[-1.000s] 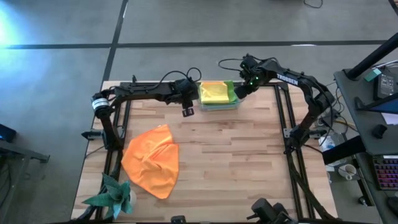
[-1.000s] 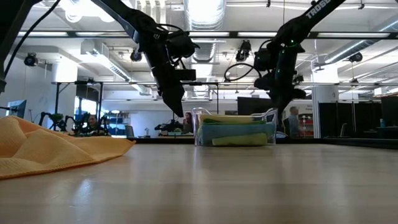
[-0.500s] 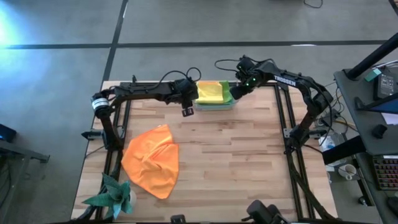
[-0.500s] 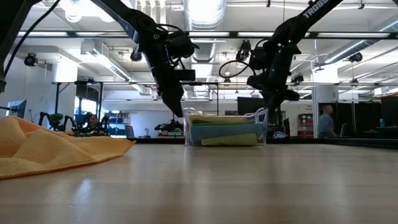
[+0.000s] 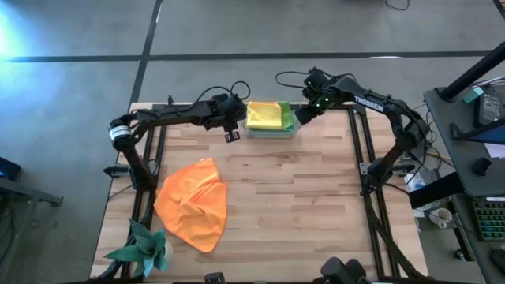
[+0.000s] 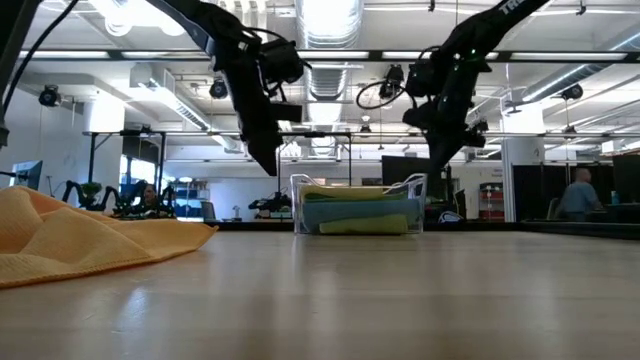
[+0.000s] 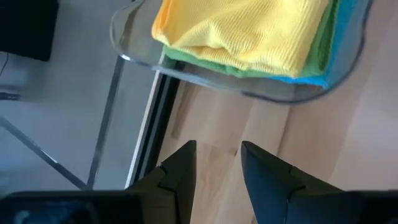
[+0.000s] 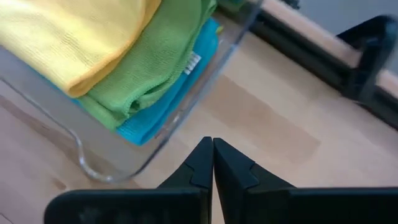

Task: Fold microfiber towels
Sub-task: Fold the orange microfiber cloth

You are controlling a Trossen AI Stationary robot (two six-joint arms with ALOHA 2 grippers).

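A clear tray at the table's far edge holds a folded stack of microfiber towels: yellow on top, then green, then blue, with yellow-green lowest. An orange towel lies crumpled flat on the table at the near left. My left gripper hangs open just left of the tray, above the wood, with nothing between its fingers. My right gripper hangs shut just right of the tray; in its wrist view its tips stand clear of the tray's rim.
A teal spiky potted plant sits at the near left corner. Black frame rails run along the table's left and right sides. Bare wood spreads across the middle and the near right.
The tray with its stack has slid a little toward the table's left edge, my shut right gripper moving with it at its right side. Both grippers have since risen slightly. My left gripper has also drawn toward the left and far edges, its fingers still apart.
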